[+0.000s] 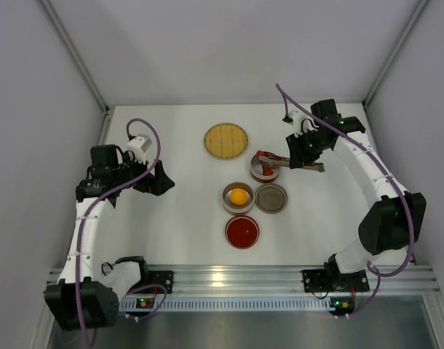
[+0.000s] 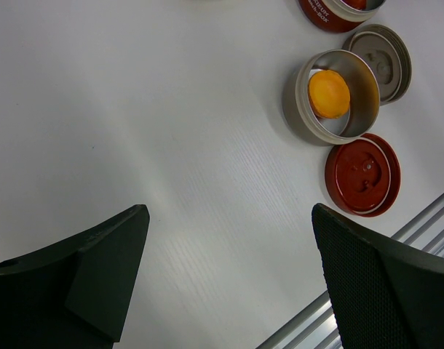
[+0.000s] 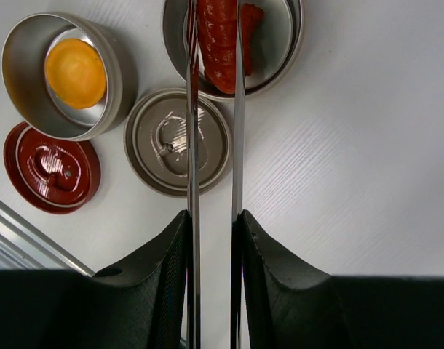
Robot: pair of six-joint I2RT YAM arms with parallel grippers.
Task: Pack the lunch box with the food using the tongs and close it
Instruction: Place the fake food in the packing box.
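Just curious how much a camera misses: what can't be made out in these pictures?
- Tips of the tongs: right wrist view, cut off by the top edge; top view too small to show whether they pinch the red pieces.
- The red pieces: how many, unclear; the tongs cover part.
- The red tin: left wrist view, mostly cut by the top edge.

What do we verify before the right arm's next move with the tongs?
1. Grip: right gripper shut on tongs: ok.
2. Reach: tongs extend over far tin, arms flanking red pieces: ok.
3. Pinch on red pieces, closed or released: cannot tell.
4. Packed: orange piece inside near tin: ok.
5. Closing: grey lid and red lid off, lying flat: not ok.
6. Clearance: left gripper open, empty, away from tins: ok.
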